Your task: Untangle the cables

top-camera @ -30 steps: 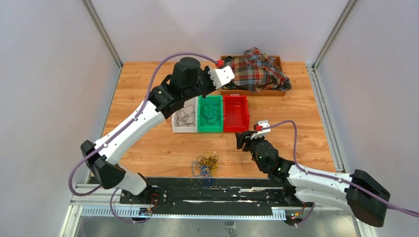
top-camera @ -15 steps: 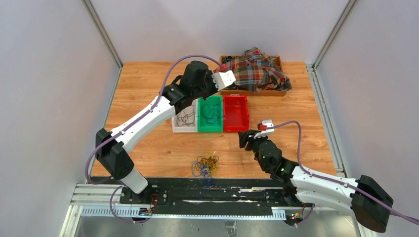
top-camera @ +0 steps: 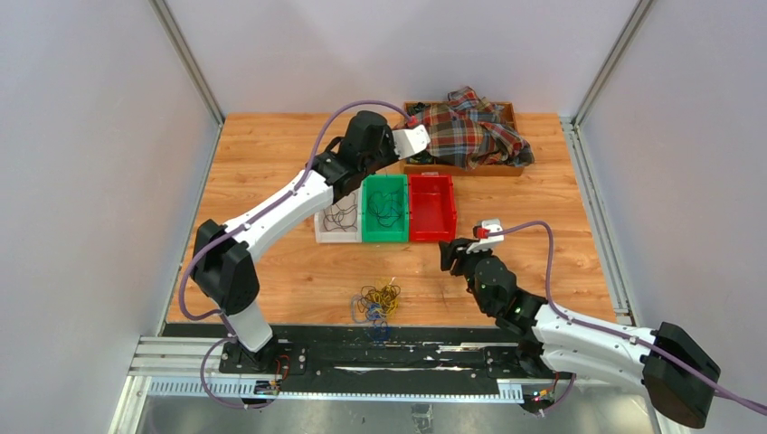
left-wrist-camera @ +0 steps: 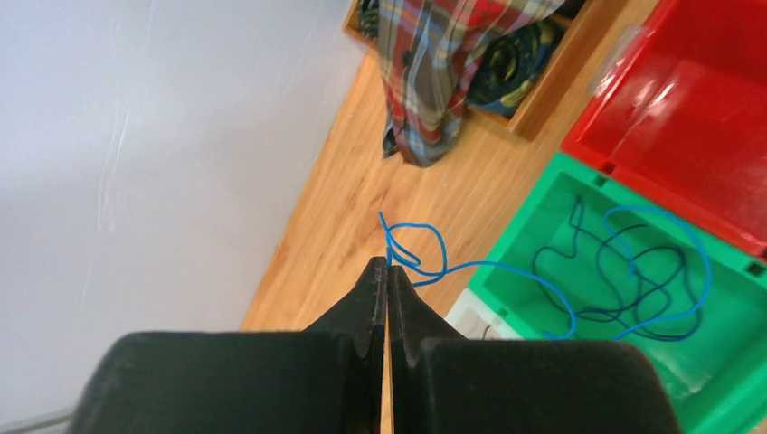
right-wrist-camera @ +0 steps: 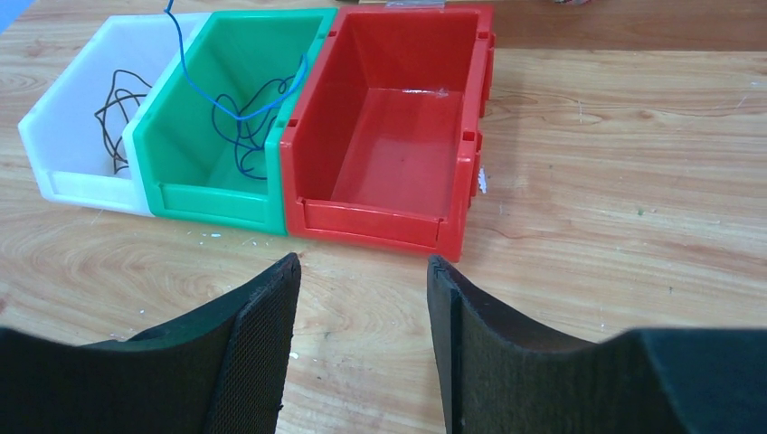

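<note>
My left gripper (left-wrist-camera: 387,264) is shut on the end of a blue cable (left-wrist-camera: 493,265) and holds it up above the bins. The cable hangs down over the green bin (left-wrist-camera: 543,194), where a dark cable's loops lie (right-wrist-camera: 237,113). A dark cable (right-wrist-camera: 113,117) lies in the white bin (right-wrist-camera: 54,185). A tangle of yellow-orange, blue and dark cables (top-camera: 377,301) sits on the table near the front edge. My right gripper (right-wrist-camera: 362,271) is open and empty, low over the wood in front of the red bin (right-wrist-camera: 380,231).
The red bin holds nothing. A wooden tray (top-camera: 506,168) with a plaid cloth (top-camera: 470,127) stands at the back right, just behind the bins. A black rail (top-camera: 398,348) runs along the near table edge.
My left arm has moved lower over the bins, still gripping the blue cable. My right arm has shifted slightly right.
</note>
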